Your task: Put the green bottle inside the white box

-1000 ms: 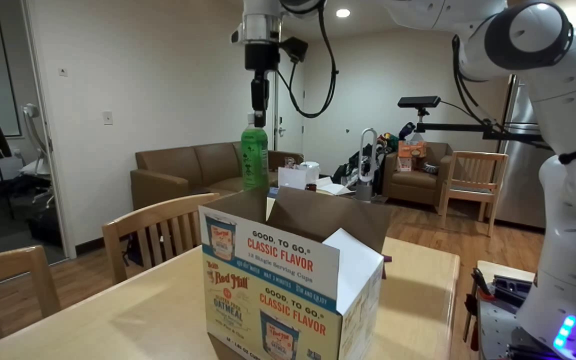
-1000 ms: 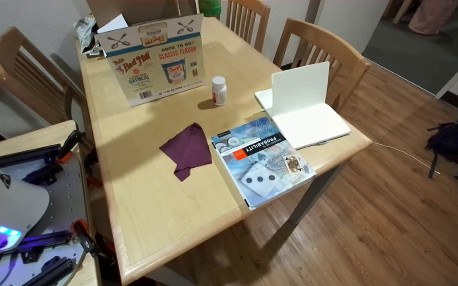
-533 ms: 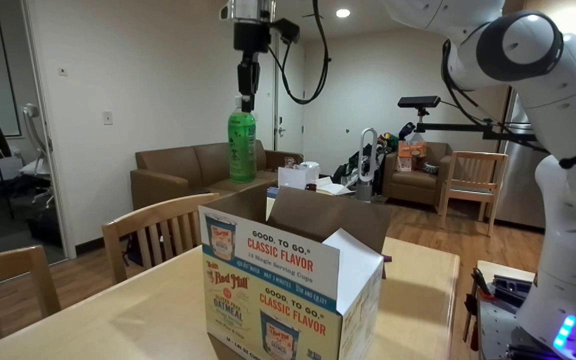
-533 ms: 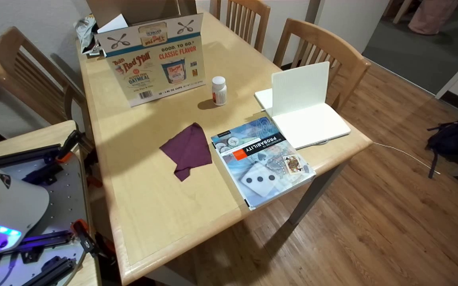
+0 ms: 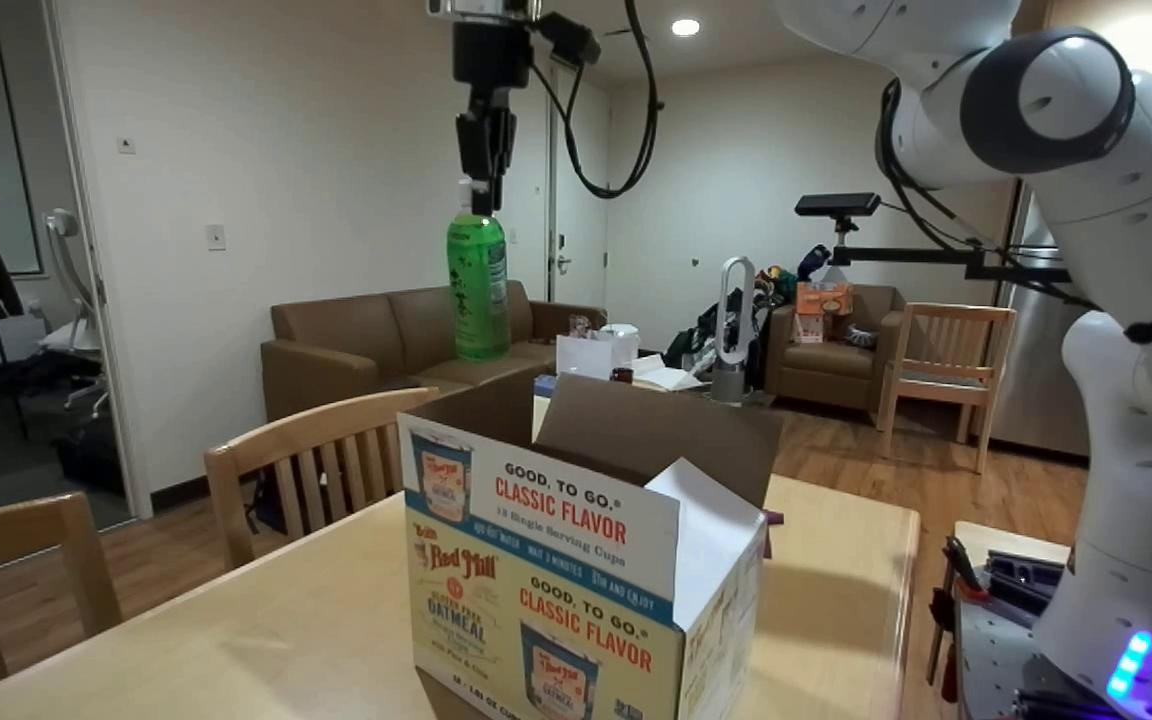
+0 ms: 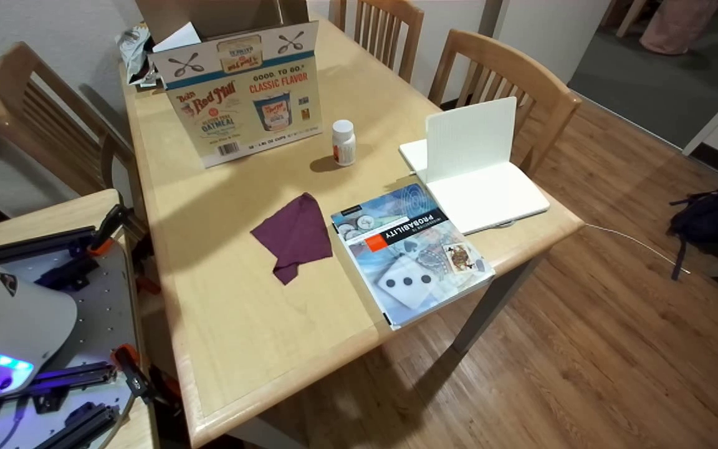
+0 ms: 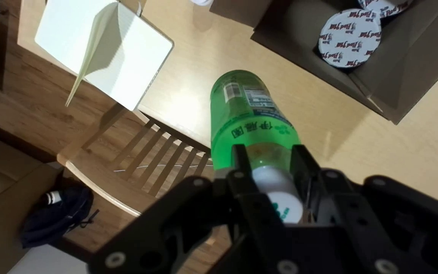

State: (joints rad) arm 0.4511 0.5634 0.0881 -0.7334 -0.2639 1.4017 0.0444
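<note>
At the worktop (image 6: 240,337), an open white box (image 5: 576,560) and a green bottle (image 5: 479,285) held in the air

Across most of what I see spreads the worktop, pale wood with a rounded edge. The white robot arm (image 5: 1106,220) rises at its side and arches overhead, while wooden chairs (image 6: 518,65) stand along both long edges.

The white box stands on the worktop with its flaps up, brown inside, "Classic Flavor" printed in red on its sides.

At a corner of the worktop lies an open notebook (image 6: 487,193), some leaves standing up, and beside it a textbook (image 6: 412,255) with "Probability" on its cover; whether they touch, I can't tell. A creased purple cloth (image 6: 296,234) is near the textbook.

The green bottle hangs cap up and close to upright, apart from the box and off to its side; in the wrist view a strip of worktop shows between them. The black hand (image 7: 271,163) pinches it by the neck, one finger on each side.

Down in the box I make out two round lids (image 7: 350,38), white with red lettering, one only partly in view. Near the box, a small white capped bottle (image 6: 344,143) stands upright.
</note>
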